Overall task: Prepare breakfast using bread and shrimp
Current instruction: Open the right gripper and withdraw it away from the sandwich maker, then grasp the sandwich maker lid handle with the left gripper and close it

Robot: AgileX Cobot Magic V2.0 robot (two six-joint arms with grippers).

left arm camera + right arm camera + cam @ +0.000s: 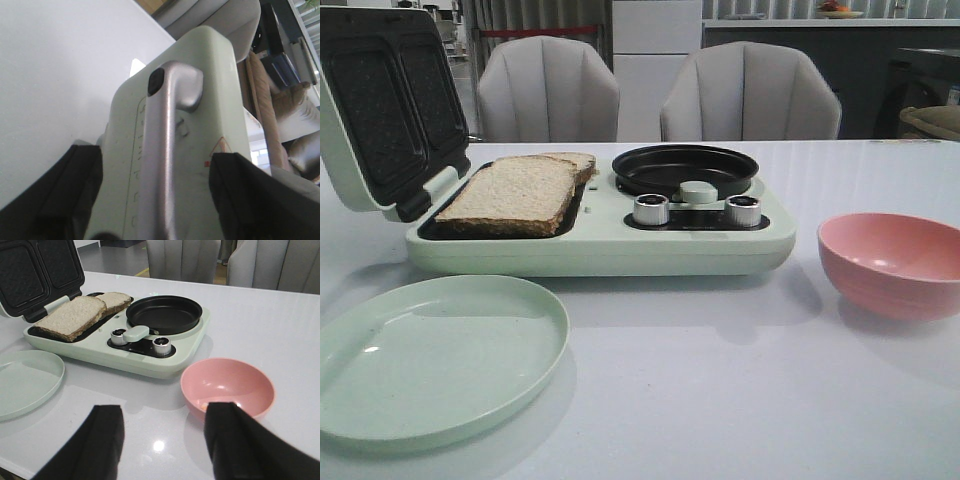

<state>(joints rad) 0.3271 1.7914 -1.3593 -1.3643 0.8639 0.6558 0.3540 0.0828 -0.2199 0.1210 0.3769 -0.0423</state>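
Two slices of bread [510,192] [74,316] lie overlapping on the left hotplate of the pale green sandwich maker [600,245], whose lid [380,100] stands open. My left gripper [155,152] is open behind that lid. Its dark fingers [75,185] stand wide on either side of the silver lid handle [167,125], not touching it. Well above the table hangs my right gripper [165,410], open and empty, beside the pink bowl [227,385]. No shrimp shows clearly; only a tiny orange speck [203,404] lies in the bowl. Neither gripper appears in the front view.
A black round pan [685,168] sits on the maker's right side above two silver knobs [651,209]. In front of the maker on the left lies a pale green plate [430,355]. The pink bowl [895,262] stands at the right. Two grey chairs [548,90] stand behind the table.
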